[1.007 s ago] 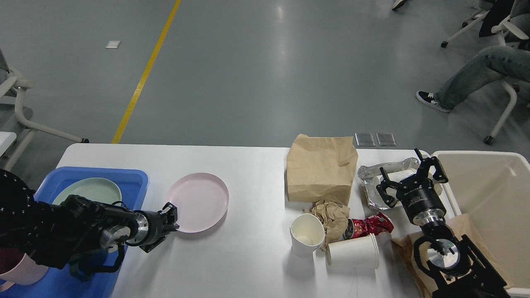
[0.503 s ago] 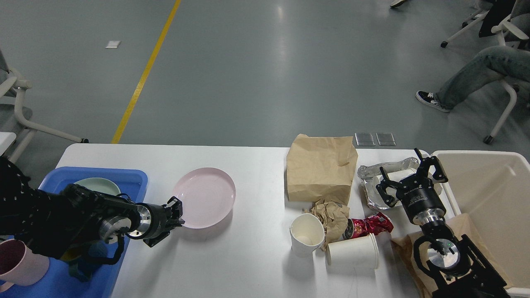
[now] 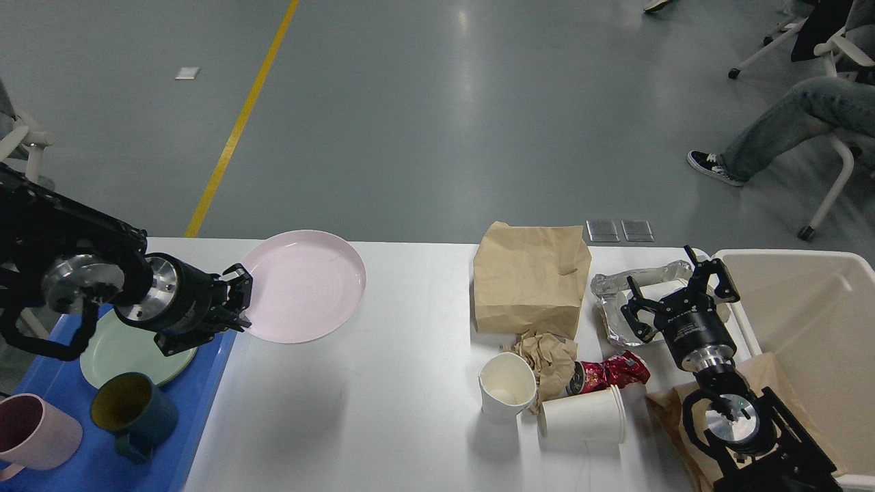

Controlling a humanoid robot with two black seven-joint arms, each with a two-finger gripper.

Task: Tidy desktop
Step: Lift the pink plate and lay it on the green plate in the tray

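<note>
My left gripper (image 3: 239,304) is shut on the left rim of a pink plate (image 3: 303,285) and holds it raised above the white desktop (image 3: 383,410), casting a shadow below. The plate hangs just right of the blue tray (image 3: 41,451). My right gripper (image 3: 677,290) is open and empty, hovering over a crumpled foil wrapper (image 3: 629,283) with a white container in it, next to the cream bin (image 3: 806,314). Trash lies on the desktop: a brown paper bag (image 3: 530,280), crumpled brown paper (image 3: 547,355), a red wrapper (image 3: 612,372), an upright white cup (image 3: 506,389) and a tipped white cup (image 3: 584,417).
The blue tray holds a green plate (image 3: 116,352), a dark blue mug (image 3: 133,413) and a pink mug (image 3: 34,437). Brown paper (image 3: 765,372) lies beside the cream bin. A seated person's legs (image 3: 779,123) and chairs are at the far right.
My left gripper has lifted the pink plate off the desktop and carried it up and to the left, toward the tray. The right arm has not moved.
</note>
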